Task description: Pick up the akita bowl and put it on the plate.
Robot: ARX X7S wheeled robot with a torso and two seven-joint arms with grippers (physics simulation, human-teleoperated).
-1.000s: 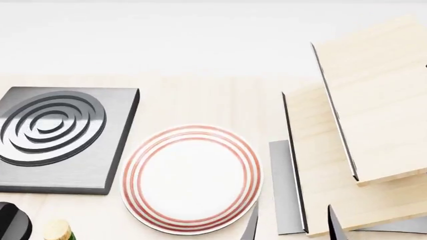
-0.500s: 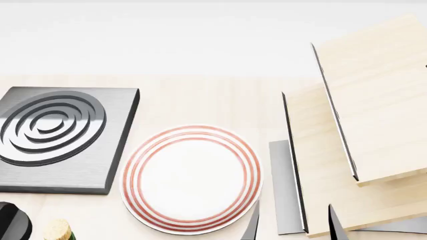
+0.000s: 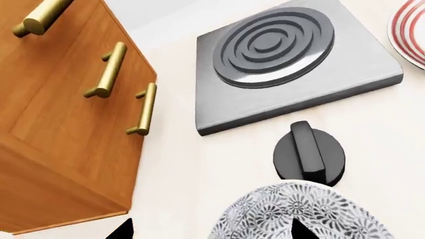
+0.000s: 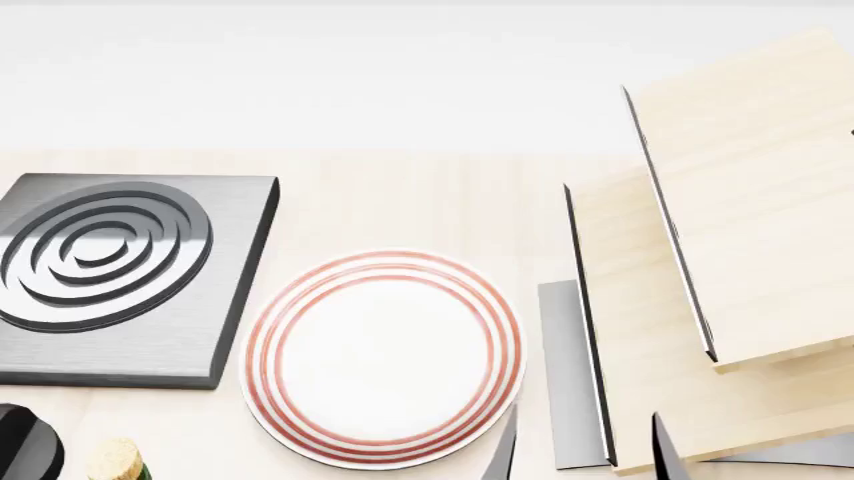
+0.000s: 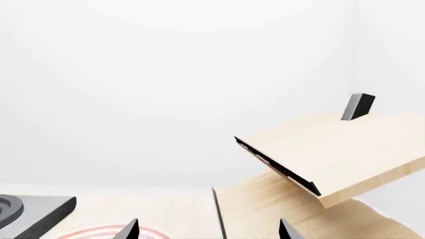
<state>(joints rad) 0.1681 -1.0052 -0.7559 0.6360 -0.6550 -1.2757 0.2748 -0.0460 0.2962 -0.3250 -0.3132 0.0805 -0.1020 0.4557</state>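
The akita bowl (image 3: 312,214), white with a dense dark floral pattern, shows only in the left wrist view, close to the camera beside a black knob. My left gripper (image 3: 209,233) is open and wide. One fingertip (image 3: 299,230) overlaps the bowl's near side and the other stands over bare table. The plate (image 4: 383,358), white with red rings, lies in the middle of the head view; its edge also shows as the plate (image 3: 413,30) and the plate (image 5: 93,233). My right gripper (image 4: 583,455) is open just right of the plate, holding nothing.
A dark grey square burner (image 4: 107,270) lies left of the plate, with a black knob (image 3: 309,157) in front of it. A wooden cabinet (image 3: 59,124) with brass handles stands beside the bowl. Tilted wooden shelf boards (image 4: 721,250) rise at the right.
Almost nothing: one right fingertip at the head view's lower edge has shifted slightly left. The plate and the burner have not moved.
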